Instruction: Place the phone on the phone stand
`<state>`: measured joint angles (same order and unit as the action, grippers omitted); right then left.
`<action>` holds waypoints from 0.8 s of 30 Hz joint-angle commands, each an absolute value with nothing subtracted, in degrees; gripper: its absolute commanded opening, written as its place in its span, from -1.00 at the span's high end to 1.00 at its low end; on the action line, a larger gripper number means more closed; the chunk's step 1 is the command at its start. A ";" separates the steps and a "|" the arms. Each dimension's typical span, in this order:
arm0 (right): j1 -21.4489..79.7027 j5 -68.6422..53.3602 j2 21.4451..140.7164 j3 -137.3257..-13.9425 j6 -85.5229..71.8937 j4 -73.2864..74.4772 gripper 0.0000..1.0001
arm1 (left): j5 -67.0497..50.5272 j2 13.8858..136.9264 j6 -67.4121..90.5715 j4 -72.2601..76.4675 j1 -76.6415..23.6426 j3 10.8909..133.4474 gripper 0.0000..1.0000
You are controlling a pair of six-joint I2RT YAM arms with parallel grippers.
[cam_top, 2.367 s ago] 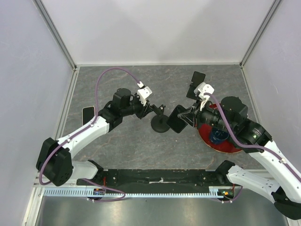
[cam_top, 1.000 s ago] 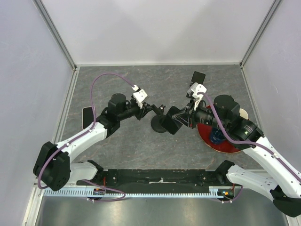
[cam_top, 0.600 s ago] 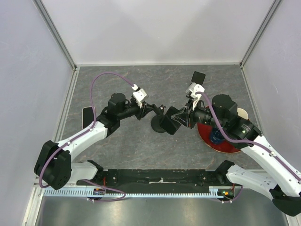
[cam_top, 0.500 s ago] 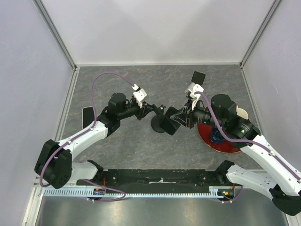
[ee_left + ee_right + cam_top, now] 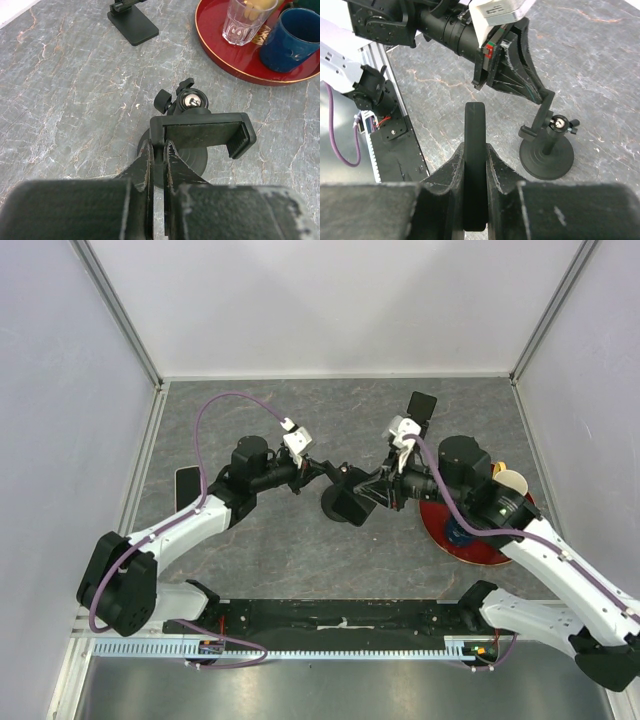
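The left gripper has just pinched shut on the end of the phone stand, steadying it on the surface, while the right gripper clamps the phone edge-up just beside it, likely ready for seating.

The left hand pinches the left-end arm of the phone stand, its fingers closed tight on the black cradle. The cradle sits just ahead of the hand, over a round base on the grey marbled surface. Farther ahead is a second black stand. Ahead to the right, a red tray carries a clear glass and a blue mug.
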<state>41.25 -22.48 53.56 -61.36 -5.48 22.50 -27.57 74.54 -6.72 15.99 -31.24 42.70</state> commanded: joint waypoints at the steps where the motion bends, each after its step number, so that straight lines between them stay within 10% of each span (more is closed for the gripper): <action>1: 41.40 -29.26 56.59 -61.79 -0.36 13.63 1.00 | -29.62 74.53 -5.80 18.19 -31.29 43.68 0.95; 24: 41.76 -43.94 83.58 -71.28 37.70 3.43 1.00 | -34.36 74.44 -9.31 15.12 -31.29 43.77 0.95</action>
